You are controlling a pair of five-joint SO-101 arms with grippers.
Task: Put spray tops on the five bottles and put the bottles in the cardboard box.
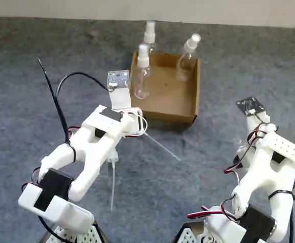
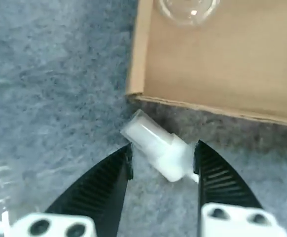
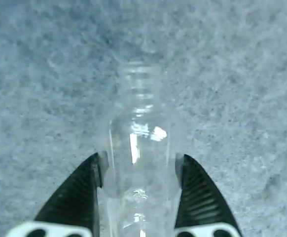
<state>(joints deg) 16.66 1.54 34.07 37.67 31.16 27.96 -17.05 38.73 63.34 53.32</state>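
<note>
A white spray top [image 2: 156,145] lies on the grey carpet just off the front left corner of the cardboard box [image 2: 222,74]; its thin tube [image 1: 160,144] trails away from the box. My left gripper [image 2: 163,150] is open, one finger on each side of that top. My right gripper [image 3: 138,163] is shut on a clear bottle [image 3: 141,138] with no top, its bare threaded neck pointing away from the wrist. Three bottles with spray tops stand in the box [image 1: 162,96]: one upright [image 1: 141,71] at the left wall, one leaning [image 1: 187,58] at the back right, one in the back left corner.
A third capped bottle [image 1: 150,34] stands in the back left corner of the box. Another spray top with a long tube [image 1: 112,185] lies beside the left arm [image 1: 91,147]. The right arm [image 1: 269,162] is low at the right, apart from the box.
</note>
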